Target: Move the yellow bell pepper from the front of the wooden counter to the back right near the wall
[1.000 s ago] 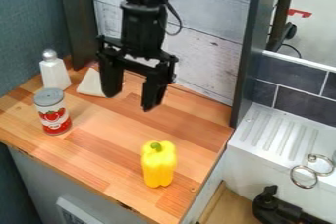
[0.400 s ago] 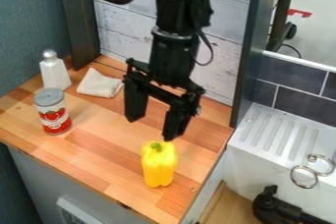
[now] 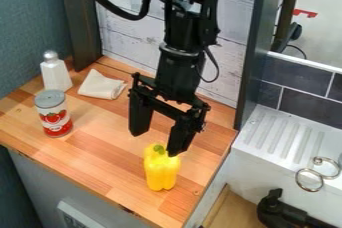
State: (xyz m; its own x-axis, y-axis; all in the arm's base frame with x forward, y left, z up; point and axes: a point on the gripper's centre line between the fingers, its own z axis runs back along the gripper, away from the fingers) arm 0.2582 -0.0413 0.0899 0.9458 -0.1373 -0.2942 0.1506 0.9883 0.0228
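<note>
One yellow pepper [image 3: 161,173] below the spread tool [image 3: 155,144], near one fingertip.

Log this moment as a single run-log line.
gripper: open | one finger at top of yellow pepper, contact unclear | pepper upright on wooden counter | beyond: can, white bottle, cloth

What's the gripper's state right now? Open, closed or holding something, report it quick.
Gripper: open, fingers spread, holding nothing; one fingertip overlaps the top of the yellow pepper in view, contact can't be told.
</note>
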